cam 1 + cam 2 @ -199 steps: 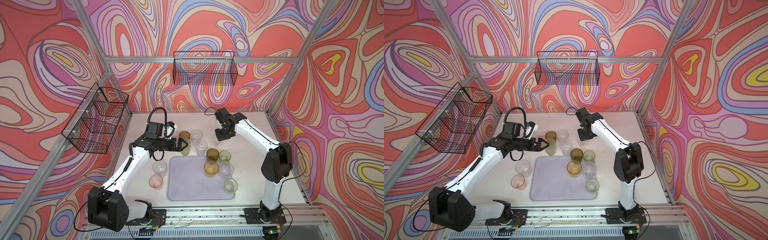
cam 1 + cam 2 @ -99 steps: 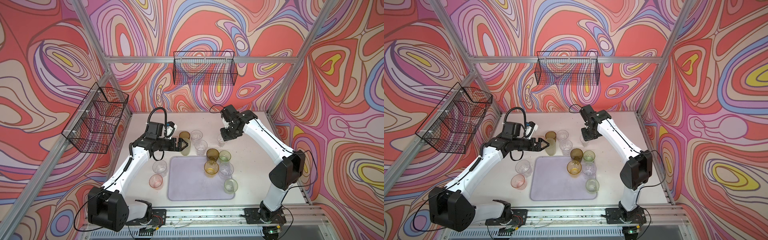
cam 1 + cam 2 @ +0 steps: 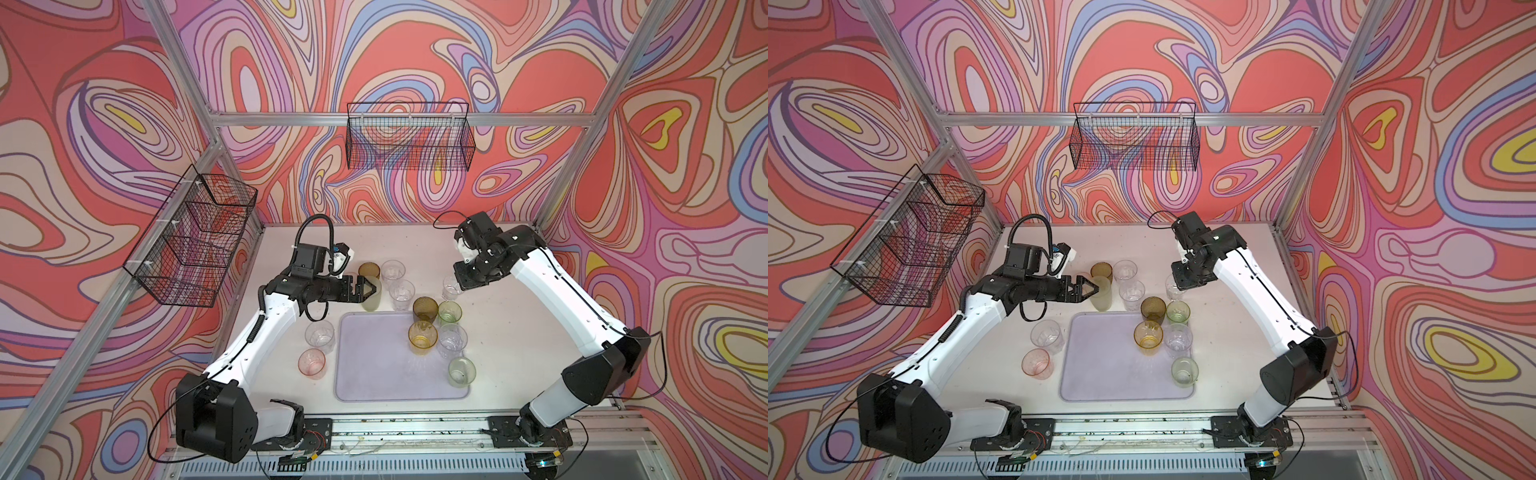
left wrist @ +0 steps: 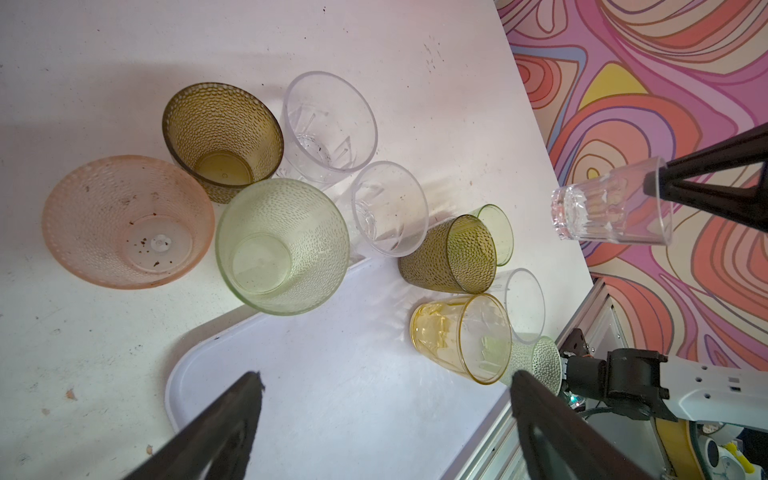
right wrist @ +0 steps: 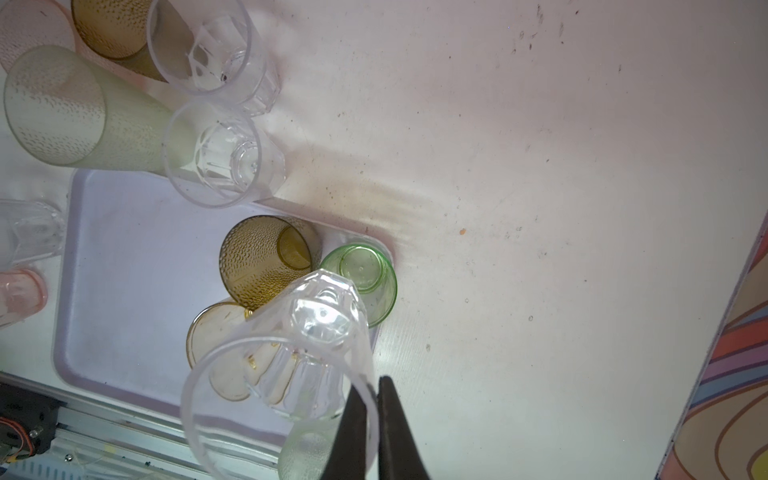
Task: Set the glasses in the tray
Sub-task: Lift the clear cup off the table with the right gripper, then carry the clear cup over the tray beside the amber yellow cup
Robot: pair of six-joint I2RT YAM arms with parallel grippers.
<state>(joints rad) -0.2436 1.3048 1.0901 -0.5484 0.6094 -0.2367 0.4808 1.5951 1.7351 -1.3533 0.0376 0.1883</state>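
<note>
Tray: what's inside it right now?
Five tumblers along its right-arm side: olive-brown, green, amber-yellow, clear, frosted pale-green. The tray's remaining floor is bare. In the right wrist view the right gripper's held tumbler covers part of the amber-yellow and clear ones.

Swirl-patterned walls (image 3: 415, 62), white table (image 3: 503, 357)

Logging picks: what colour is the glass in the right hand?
Clear, faceted glass; shows best in the right wrist view.
</note>
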